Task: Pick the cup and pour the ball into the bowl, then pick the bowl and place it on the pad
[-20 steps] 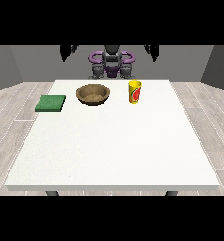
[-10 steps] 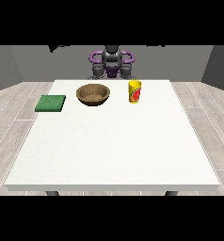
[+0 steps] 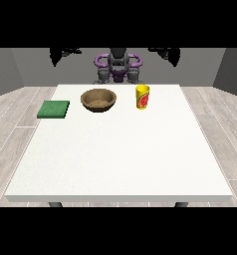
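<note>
While each raised robot hand (image 3: 65, 52) (image 3: 165, 53), finger state indiscernible, hangs behind the counter (image 3: 120, 159), cup (image 3: 143, 96), bowl (image 3: 98, 99) and pad (image 3: 54, 109) stand below them, ungrasped.

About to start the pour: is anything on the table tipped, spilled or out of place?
Nothing stands out. The yellow cup stands upright, the wooden bowl sits level beside it, and the green pad lies flat near the table's edge at the view's left. No spill shows.
</note>
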Controlling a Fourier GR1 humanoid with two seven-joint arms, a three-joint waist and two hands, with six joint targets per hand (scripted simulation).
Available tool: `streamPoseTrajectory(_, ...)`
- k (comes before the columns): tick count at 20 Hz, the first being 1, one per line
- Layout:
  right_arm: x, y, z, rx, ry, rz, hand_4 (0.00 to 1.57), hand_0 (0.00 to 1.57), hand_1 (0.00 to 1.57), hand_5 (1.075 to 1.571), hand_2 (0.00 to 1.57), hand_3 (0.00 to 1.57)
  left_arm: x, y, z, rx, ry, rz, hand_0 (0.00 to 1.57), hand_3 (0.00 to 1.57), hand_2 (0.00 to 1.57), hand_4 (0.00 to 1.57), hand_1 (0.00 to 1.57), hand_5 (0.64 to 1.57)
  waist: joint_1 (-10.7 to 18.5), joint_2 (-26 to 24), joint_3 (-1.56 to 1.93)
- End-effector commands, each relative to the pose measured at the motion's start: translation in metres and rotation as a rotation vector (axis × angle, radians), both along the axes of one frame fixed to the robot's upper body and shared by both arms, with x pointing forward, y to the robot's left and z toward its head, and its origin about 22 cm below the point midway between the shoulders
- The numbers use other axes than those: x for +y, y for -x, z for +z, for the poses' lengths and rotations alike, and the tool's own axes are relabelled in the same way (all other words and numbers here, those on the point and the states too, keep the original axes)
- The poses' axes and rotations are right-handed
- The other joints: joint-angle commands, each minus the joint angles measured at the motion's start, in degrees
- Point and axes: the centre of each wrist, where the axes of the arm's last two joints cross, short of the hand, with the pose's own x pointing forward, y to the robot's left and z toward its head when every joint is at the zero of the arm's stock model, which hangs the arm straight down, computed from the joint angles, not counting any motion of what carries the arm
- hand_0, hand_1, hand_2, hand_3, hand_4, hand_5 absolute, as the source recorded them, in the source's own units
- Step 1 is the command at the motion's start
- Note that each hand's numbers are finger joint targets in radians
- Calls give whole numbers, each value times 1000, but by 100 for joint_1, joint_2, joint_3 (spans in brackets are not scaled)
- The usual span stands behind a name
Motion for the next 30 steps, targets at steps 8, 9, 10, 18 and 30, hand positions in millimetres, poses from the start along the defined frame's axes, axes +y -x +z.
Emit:
streamPoseTrajectory(8, 13, -23, 12, -148, 17, 63, 0, 0, 0, 1571, 0, 0, -36, -19, -79, -111, -9, 61, 0, 0, 0, 0, 0, 1519, -404, 982, -2)
streamPoseTrajectory(9, 17, -16, -3, -102, 21, 69, 0, 0, 0, 1571, 0, 0, -47, -16, -89, -82, -18, 57, 0, 0, 0, 0, 0, 1520, -381, 786, 0)
streamPoseTrajectory(10, 4, -21, 14, -117, -2, 66, 0, 0, 0, 1571, 0, 0, -42, -15, -101, -78, -22, 55, 0, 0, 0, 0, 0, 1517, -448, 818, -1)
streamPoseTrajectory(18, 4, -31, 3, -164, 3, 77, 0, 0, 0, 1570, 0, 0, -38, -52, -112, -139, -33, 97, 0, 0, 0, 0, 0, 1517, -488, 1225, -1)
streamPoseTrajectory(30, -13, -35, -22, -196, 7, 76, 0, 0, 0, 1571, 0, 0, -52, -57, -144, -146, -61, 104, 0, 0, 0, 0, 0, 1526, -593, 1497, -1)
